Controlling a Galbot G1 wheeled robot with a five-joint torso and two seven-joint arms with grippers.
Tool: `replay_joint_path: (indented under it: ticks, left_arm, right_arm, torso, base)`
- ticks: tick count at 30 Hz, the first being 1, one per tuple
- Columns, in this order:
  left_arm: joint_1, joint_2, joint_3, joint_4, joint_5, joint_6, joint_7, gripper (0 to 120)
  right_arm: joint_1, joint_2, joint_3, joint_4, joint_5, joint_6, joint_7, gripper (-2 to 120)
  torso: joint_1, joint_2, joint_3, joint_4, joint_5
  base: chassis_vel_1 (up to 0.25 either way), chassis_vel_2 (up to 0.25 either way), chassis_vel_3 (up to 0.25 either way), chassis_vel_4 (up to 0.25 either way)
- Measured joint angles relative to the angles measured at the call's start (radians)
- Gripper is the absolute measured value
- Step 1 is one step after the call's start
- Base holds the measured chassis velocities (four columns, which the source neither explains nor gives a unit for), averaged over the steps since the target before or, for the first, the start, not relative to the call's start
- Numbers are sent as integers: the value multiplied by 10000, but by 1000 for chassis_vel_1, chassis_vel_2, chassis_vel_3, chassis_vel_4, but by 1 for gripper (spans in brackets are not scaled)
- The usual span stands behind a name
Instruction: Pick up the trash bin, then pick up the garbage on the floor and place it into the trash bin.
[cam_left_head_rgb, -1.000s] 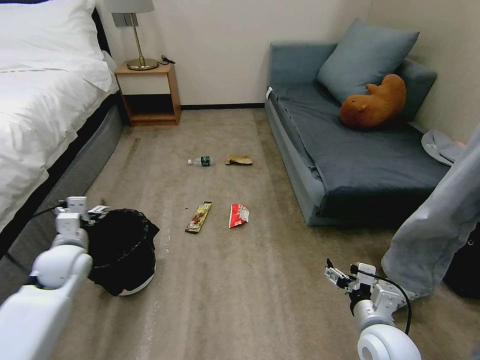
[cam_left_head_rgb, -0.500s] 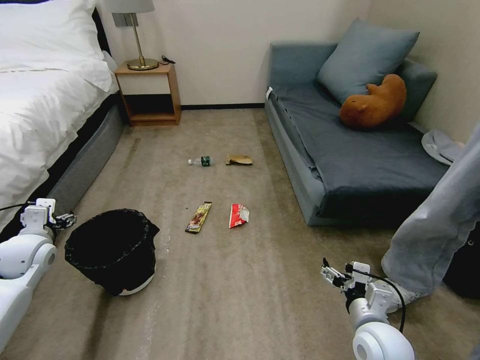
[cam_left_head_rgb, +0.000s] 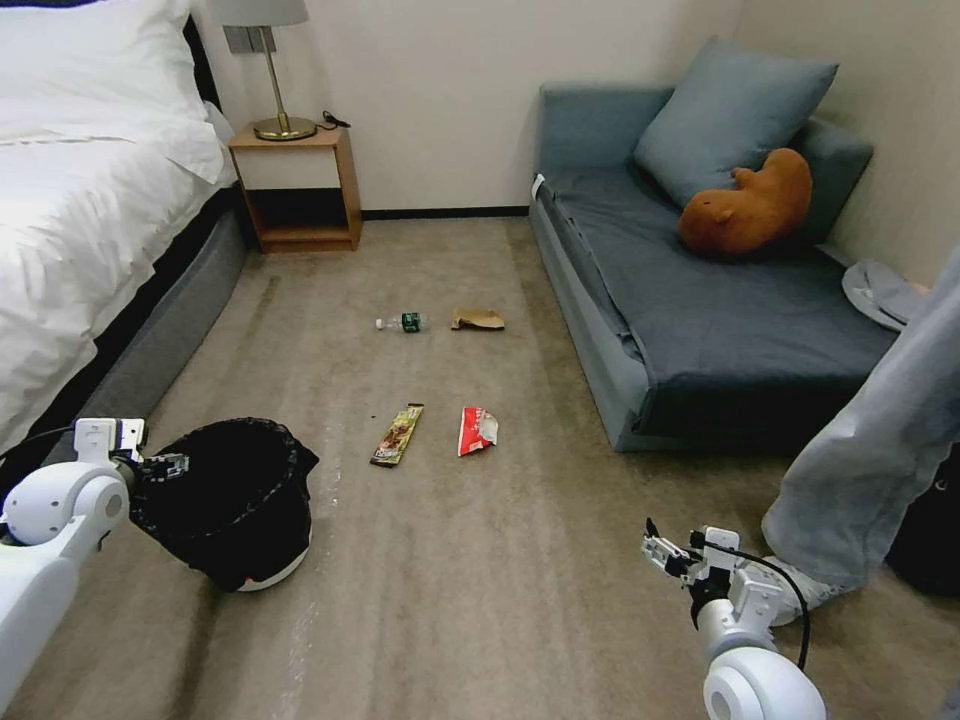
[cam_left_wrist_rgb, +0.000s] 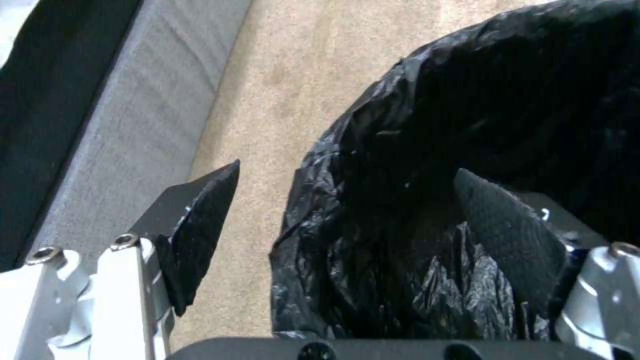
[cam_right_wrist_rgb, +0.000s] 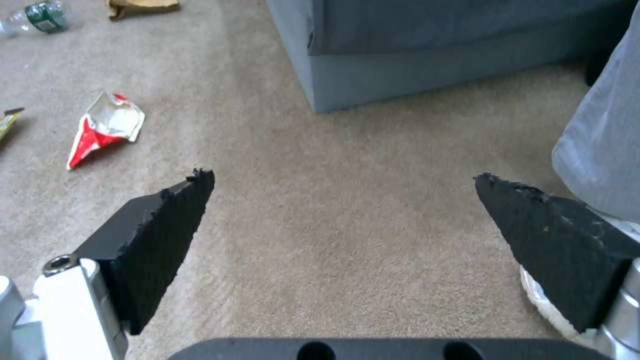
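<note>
The trash bin (cam_left_head_rgb: 240, 505), white with a crinkled black bag, stands on the carpet at the near left. My left gripper (cam_left_head_rgb: 166, 465) is open at its left rim. In the left wrist view one finger (cam_left_wrist_rgb: 200, 225) is outside the bag (cam_left_wrist_rgb: 413, 150) and the other finger (cam_left_wrist_rgb: 510, 235) is inside it. The garbage lies mid-floor: a gold-brown wrapper (cam_left_head_rgb: 398, 434), a red-and-white wrapper (cam_left_head_rgb: 477, 430), a small bottle (cam_left_head_rgb: 403, 322) and a brown paper bag (cam_left_head_rgb: 478, 319). My right gripper (cam_left_head_rgb: 665, 551) hangs open and empty at the near right, with the red-and-white wrapper (cam_right_wrist_rgb: 107, 127) ahead of it.
A bed (cam_left_head_rgb: 70, 230) runs along the left, close behind the bin. A nightstand (cam_left_head_rgb: 300, 190) with a lamp stands at the back wall. A grey sofa (cam_left_head_rgb: 700, 320) fills the right side. A person's leg (cam_left_head_rgb: 880, 460) and white shoe stand right beside my right gripper.
My left arm swung out to the left of the bin and then came back, lower, to the bin's left rim. The right gripper shifted slightly. Bin and litter stayed put.
</note>
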Motion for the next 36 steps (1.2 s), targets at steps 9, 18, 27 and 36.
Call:
replay_joint_path:
  ticks: [9, 18, 27, 36]
  left_arm:
    - [-614, -58, 398, 940, 57, 6, 115, 81]
    - [-990, -512, 662, 1778, 570, -20, 329, 51]
    - [-966, -587, 674, 1900, 781, -190, 686, 19]
    - [-843, -601, 578, 1866, 942, -540, 828, 11]
  right_arm:
    - [95, 145, -43, -165, -150, 0, 4, 100]
    - [134, 184, -119, -278, -247, 7, -3, 100]
    - [168, 181, -174, -339, -247, 16, 0, 100]
    - [108, 189, -189, -362, -250, 16, 16, 100]
  torso:
    - [0, 0, 0, 0, 0]
    - [0, 0, 0, 0, 0]
    - [0, 1, -1, 0, 3]
    - [0, 3, -1, 0, 2]
  base:
    - [0, 0, 0, 0]
    - [0, 0, 0, 0]
    - [0, 0, 0, 0]
    - [0, 0, 0, 0]
